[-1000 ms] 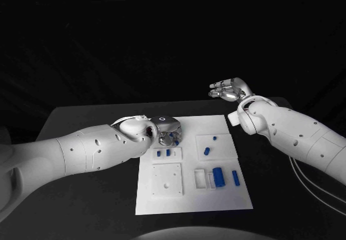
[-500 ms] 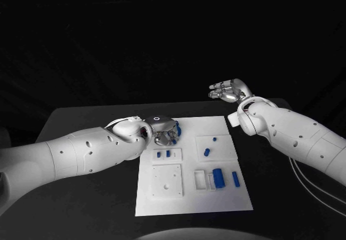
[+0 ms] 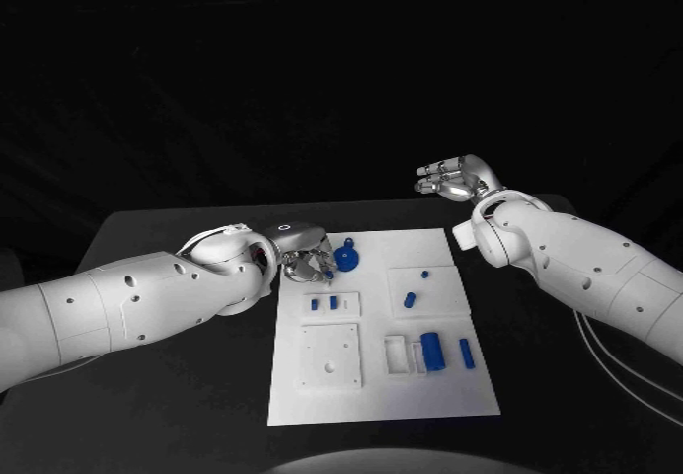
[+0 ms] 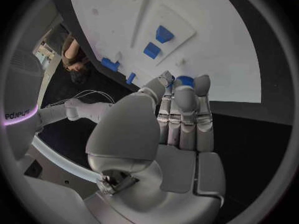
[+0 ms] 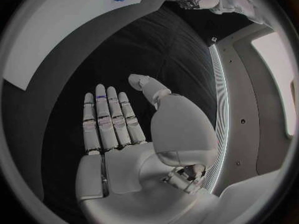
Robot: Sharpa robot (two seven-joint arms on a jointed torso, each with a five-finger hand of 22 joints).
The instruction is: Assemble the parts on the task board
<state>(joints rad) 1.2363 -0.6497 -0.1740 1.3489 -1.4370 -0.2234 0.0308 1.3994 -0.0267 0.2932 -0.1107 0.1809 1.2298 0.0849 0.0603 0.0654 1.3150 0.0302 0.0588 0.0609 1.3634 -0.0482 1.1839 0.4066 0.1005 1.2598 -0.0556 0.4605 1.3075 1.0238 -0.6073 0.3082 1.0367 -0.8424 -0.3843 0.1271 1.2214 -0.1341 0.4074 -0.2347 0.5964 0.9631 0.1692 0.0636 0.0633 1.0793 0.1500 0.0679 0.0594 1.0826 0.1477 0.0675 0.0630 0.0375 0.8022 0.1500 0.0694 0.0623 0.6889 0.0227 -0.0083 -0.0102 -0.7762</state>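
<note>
The white task board point(image 3: 382, 395) lies in the middle of the black table. A round blue part with a short stem point(image 3: 348, 259) rests on the board's far left corner. My left hand point(image 3: 306, 263) hovers just left of it, fingers curled nearly shut around a small blue piece. From the left wrist my left hand point(image 4: 181, 114) points at the board point(image 4: 224, 45), and a bit of blue point(image 4: 185, 79) shows beyond its fingertips. My right hand point(image 3: 453, 178) is raised beyond the board's far right corner, flat and empty; the right wrist view shows the same flat palm point(image 5: 115, 122).
Two small blue pieces point(image 3: 323, 304) sit in a recess on the board's left. Two more point(image 3: 409, 298) lie on a raised plate at the right. Further blue blocks point(image 3: 430, 350) stand at the near right beside a square white plate point(image 3: 331, 355).
My left hand has drawn back to the left off the board's far corner, uncovering the round blue part, which now lies free. The right hand has not moved.
</note>
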